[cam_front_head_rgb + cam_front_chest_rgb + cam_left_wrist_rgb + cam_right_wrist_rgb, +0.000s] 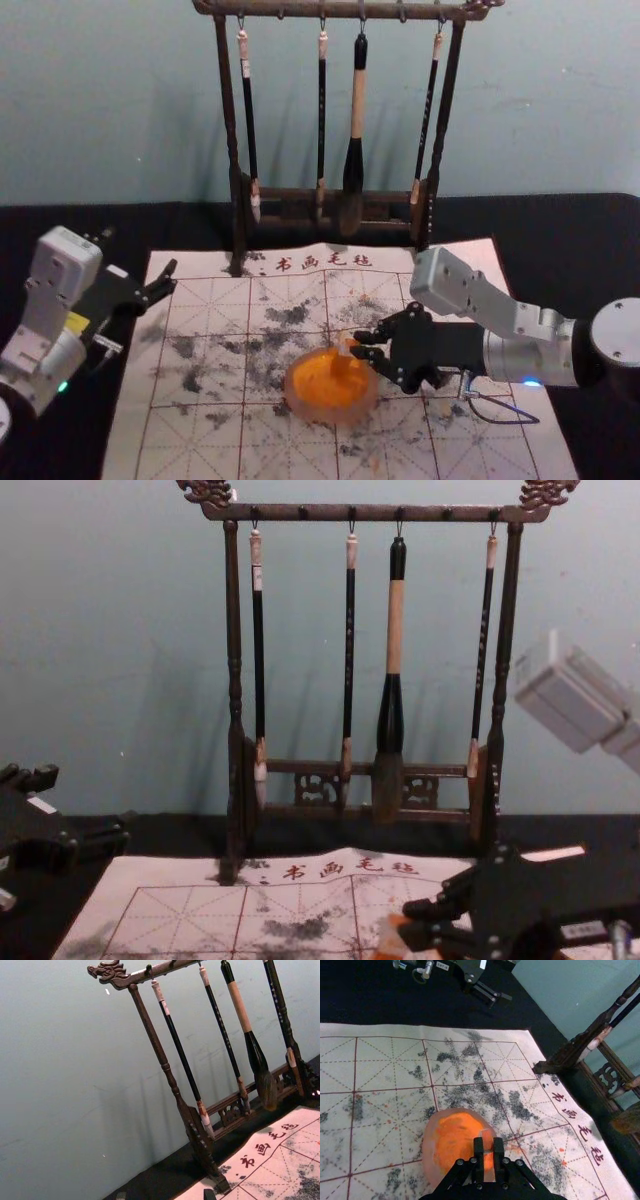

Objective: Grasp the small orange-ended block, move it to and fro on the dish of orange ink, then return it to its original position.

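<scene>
My right gripper [360, 345] is over the right part of the round dish of orange ink [318, 390], shut on the small translucent block [346, 347]. In the right wrist view, the right gripper [488, 1152] pinches the block [486, 1136] above the orange ink [454, 1137]; whether its lower end touches the ink I cannot tell. The chest view has the block [392, 938] with its orange lower part, beside the gripper's fingertips. My left gripper [172, 280] idles at the mat's left edge, away from the dish.
A dark wooden rack [232, 130] with several hanging brushes stands behind the mat. The ink-stained, gridded white mat [200, 440] lies on a black-covered table [60, 225]. A cable loops beneath the right wrist.
</scene>
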Tool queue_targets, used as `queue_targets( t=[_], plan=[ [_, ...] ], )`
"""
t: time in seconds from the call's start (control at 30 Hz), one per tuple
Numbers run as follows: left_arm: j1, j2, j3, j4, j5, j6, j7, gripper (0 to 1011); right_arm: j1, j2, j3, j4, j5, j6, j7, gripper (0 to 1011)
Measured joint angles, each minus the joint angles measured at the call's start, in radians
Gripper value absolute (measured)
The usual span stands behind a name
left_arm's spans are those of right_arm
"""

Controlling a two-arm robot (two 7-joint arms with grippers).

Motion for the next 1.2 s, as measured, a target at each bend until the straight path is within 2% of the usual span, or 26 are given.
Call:
queue_targets(
  t=[0.43,0.6,0.8,1.2],
  plan=[
    [0.0,0.0,0.0,0.0,0.0,0.0,0.0,1001,-0.056,0.063,0.018,-0.099,0.025,0.002,0.014,82],
    [0.0,0.0,0.0,0.0,0.0,0.0,0.0,1001,-0.071,0.073,0.019,-0.122,0.037,-0.003,0.022,82],
    [0.0,0.0,0.0,0.0,0.0,0.0,0.0,1001,-0.072,0.068,0.01,-0.127,0.039,-0.005,0.025,82],
    [0.0,0.0,0.0,0.0,0.0,0.0,0.0,1001,-0.04,0.028,-0.014,-0.091,0.021,-0.004,0.02,82]
  ],
)
